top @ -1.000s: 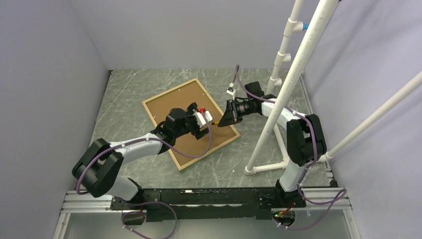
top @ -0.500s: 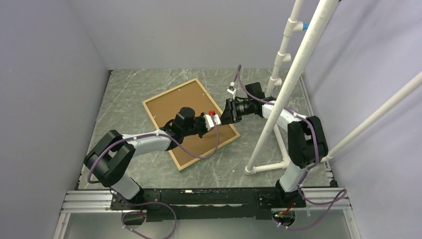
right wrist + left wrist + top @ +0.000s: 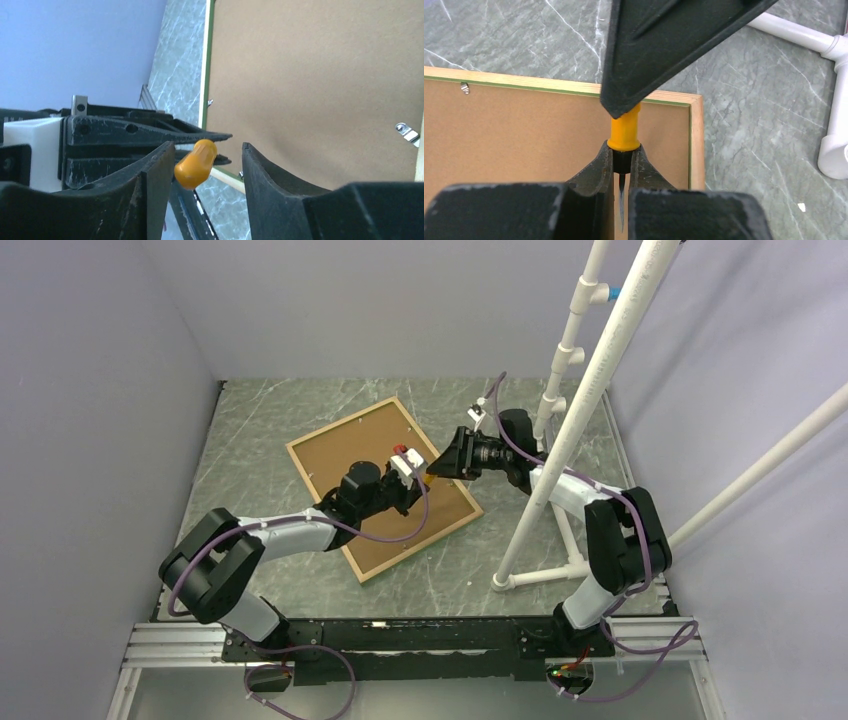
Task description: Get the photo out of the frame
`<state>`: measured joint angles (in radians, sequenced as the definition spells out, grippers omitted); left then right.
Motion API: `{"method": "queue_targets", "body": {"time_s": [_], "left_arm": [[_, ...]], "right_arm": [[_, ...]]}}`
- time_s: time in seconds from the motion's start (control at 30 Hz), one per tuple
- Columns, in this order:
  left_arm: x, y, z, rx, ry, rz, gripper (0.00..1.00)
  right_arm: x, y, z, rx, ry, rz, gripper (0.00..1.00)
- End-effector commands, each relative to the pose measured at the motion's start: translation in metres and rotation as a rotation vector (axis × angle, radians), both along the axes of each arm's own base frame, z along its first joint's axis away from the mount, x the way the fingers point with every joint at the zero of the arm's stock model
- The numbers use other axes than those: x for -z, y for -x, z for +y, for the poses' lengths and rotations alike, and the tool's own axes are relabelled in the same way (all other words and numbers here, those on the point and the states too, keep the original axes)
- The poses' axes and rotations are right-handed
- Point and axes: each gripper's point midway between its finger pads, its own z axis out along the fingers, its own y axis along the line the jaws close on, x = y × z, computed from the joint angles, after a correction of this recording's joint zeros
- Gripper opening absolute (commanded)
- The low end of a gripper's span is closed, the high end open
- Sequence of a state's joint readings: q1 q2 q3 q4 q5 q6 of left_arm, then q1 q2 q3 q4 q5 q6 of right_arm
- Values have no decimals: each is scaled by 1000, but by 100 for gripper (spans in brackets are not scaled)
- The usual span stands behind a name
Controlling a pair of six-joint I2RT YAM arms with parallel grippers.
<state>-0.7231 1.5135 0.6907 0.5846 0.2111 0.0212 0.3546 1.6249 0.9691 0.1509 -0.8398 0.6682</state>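
Note:
The frame [image 3: 342, 421] lies face down on the marbled table, its light wood rim [image 3: 696, 145] around a brown backing board [image 3: 350, 455]. The photo is hidden under that board. Over the frame's right corner my left gripper [image 3: 418, 476] is shut on the dark neck of a small tool with an orange handle [image 3: 625, 131]; a thin blade shows between the fingers [image 3: 601, 165]. My right gripper [image 3: 207, 147] faces it, open, with the orange handle [image 3: 196, 164] loose between its fingers, close to the left one.
A white PVC pipe stand [image 3: 560, 440] rises just right of the frame, its base [image 3: 540, 575] on the table beside the right arm. Small metal tabs [image 3: 465, 88] sit along the board's edge. Grey walls close in on the left, back and right.
My left gripper came in to the tool and shut on its neck. My right gripper, which held the orange handle, has opened around it.

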Motion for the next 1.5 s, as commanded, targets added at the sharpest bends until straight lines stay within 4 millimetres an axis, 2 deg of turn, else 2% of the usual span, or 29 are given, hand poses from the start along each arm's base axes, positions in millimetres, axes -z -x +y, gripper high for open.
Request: {"method": "queue_targets", "body": {"time_s": [0.0, 0.1, 0.23, 0.3, 0.33, 0.37, 0.4, 0.47, 0.57, 0.6, 0.67, 0.73, 0.8, 0.9, 1.07, 1.13, 1.27, 1.33, 1.47], "left_arm": [[-31, 1, -6, -6, 122, -12, 0], [-30, 1, -6, -16, 130, 4, 0], [-33, 1, -8, -6, 131, 6, 0], [-34, 1, -9, -8, 141, 14, 0], [-34, 0, -9, -14, 147, 21, 0], [-35, 0, -8, -24, 156, 33, 0], [-36, -3, -5, -52, 172, 58, 15], [-39, -3, 4, -99, 232, 146, 54], [-42, 5, 26, -133, 350, 260, 84], [-40, 7, 37, -164, 372, 302, 88], [-23, 10, 66, -270, 365, 420, 86], [7, 14, 104, -445, 284, 585, 83], [34, 29, 135, -571, 166, 709, 79], [60, 55, 165, -687, 85, 797, 78], [77, 79, 192, -853, 145, 836, 77], [79, 80, 199, -890, 170, 819, 75], [84, 82, 197, -879, 195, 821, 74], [91, 85, 192, -857, 192, 863, 74], [106, 93, 193, -889, 184, 922, 70]], "right_arm": [[-19, -19, 11, 54, 7, -94, 51], [-19, -19, 18, 49, 16, -102, 41], [-14, -16, 26, 35, 44, -114, 41], [-9, -16, 30, 25, 56, -112, 27], [-5, -16, 32, 15, 67, -109, 9], [-3, -16, 33, 12, 78, -106, 0], [3, -19, 30, 19, 106, -116, 0], [7, -26, 24, 42, 152, -164, 0], [11, -45, 7, 86, 260, -270, 0], [12, -52, 1, 103, 302, -301, 0], [19, -65, -11, 133, 397, -339, 0], [28, -73, -20, 150, 459, -363, 0], [33, -78, -25, 161, 496, -387, 0], [41, -84, -31, 157, 550, -400, 0], [47, -89, -33, 134, 590, -437, 0], [46, -91, -33, 132, 594, -454, 0], [51, -98, -35, 139, 628, -444, 0], [53, -100, -37, 140, 643, -438, 0], [51, -101, -38, 144, 652, -441, 0]]}}
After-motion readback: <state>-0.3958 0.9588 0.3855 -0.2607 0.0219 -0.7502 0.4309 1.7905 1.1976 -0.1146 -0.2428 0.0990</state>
